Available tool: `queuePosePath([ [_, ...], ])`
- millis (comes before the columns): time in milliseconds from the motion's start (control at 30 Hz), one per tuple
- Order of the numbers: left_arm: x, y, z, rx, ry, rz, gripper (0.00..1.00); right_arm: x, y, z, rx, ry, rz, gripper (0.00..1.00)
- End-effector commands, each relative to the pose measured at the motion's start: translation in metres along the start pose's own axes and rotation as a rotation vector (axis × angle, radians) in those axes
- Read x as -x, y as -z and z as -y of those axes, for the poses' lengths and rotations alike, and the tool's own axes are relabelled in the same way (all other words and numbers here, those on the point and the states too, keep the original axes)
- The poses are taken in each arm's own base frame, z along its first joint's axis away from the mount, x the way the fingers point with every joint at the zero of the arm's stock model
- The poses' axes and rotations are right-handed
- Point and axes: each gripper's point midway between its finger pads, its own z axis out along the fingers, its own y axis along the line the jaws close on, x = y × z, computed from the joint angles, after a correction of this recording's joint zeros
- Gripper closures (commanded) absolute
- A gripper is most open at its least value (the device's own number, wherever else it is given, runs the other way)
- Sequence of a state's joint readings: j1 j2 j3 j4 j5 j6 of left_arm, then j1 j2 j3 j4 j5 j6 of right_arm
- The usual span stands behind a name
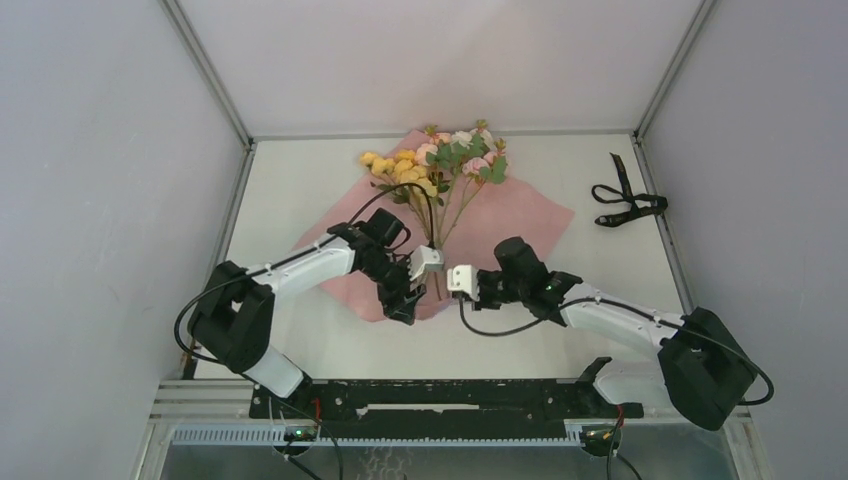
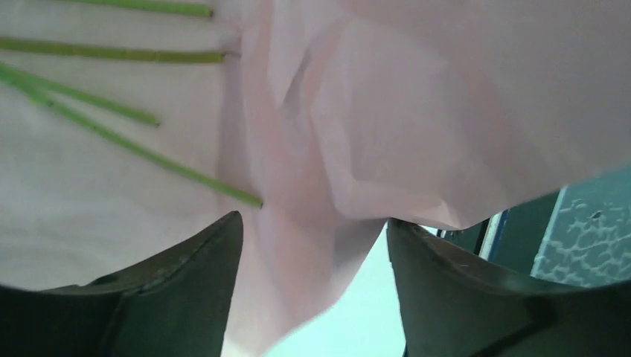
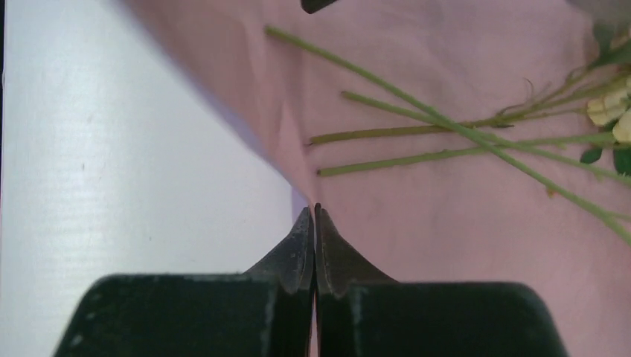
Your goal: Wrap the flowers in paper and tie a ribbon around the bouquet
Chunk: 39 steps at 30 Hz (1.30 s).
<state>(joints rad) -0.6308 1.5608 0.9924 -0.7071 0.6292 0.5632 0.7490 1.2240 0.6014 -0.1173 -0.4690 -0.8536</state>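
The flowers (image 1: pixel 440 160), pink, yellow and white, lie on the pink paper (image 1: pixel 530 225) at mid-table, blooms away from me and stems toward me; the black ribbon (image 1: pixel 628 200) lies looped well apart by the right edge. The table (image 1: pixel 290 190) is white, boxed in by grey walls (image 1: pixel 100 150). I reach in low to the sheet's near edge from both sides: my left claw (image 2: pixel 312 223) stands apart around a hanging fold, my right claw (image 3: pixel 315 212) is pinched together on the paper's edge.

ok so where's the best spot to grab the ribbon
Probably best: take the ribbon by its single straight tail, the end farthest from the arms, coming straight down with fingers across its width. It lies flat and limp, the rest is tangled loops, and the right wall crowds that side.
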Motion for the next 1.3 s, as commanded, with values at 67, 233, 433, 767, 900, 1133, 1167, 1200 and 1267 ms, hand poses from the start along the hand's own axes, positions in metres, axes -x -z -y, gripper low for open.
queuePosePath([
  [67,0.009,0.049,-0.011,0.015,-0.012,0.013,0.13,0.029,-0.002,0.024,-0.011,-0.306,0.193,1.0],
  [233,0.014,0.051,-0.009,0.029,-0.004,0.07,0.0,0.025,-0.006,0.046,0.003,-0.586,0.205,1.0],
  [433,0.047,0.041,-0.036,0.103,0.086,0.191,0.05,0.015,-0.014,0.077,0.004,-0.861,0.208,1.0],
  [767,0.065,0.034,-0.068,0.185,0.187,0.238,0.81,0.004,-0.014,0.083,-0.008,-0.961,0.161,0.92],
  [900,0.058,0.028,-0.078,0.214,0.234,0.21,1.0,0.004,-0.003,0.085,-0.07,-1.026,0.131,0.78],
  [1133,0.049,0.013,-0.108,0.288,0.327,0.152,1.0,-0.027,0.041,0.072,-0.401,-1.474,0.019,0.62],
  [1167,0.049,0.011,-0.108,0.281,0.333,0.149,1.0,-0.033,0.044,0.063,-0.432,-1.553,0.019,0.58],
  [1200,0.05,0.011,-0.11,0.28,0.341,0.147,1.0,-0.041,0.045,0.053,-0.471,-1.635,0.008,0.53],
  [1267,0.05,0.01,-0.109,0.268,0.35,0.136,1.0,-0.056,0.047,0.032,-0.531,-1.798,0.001,0.48],
])
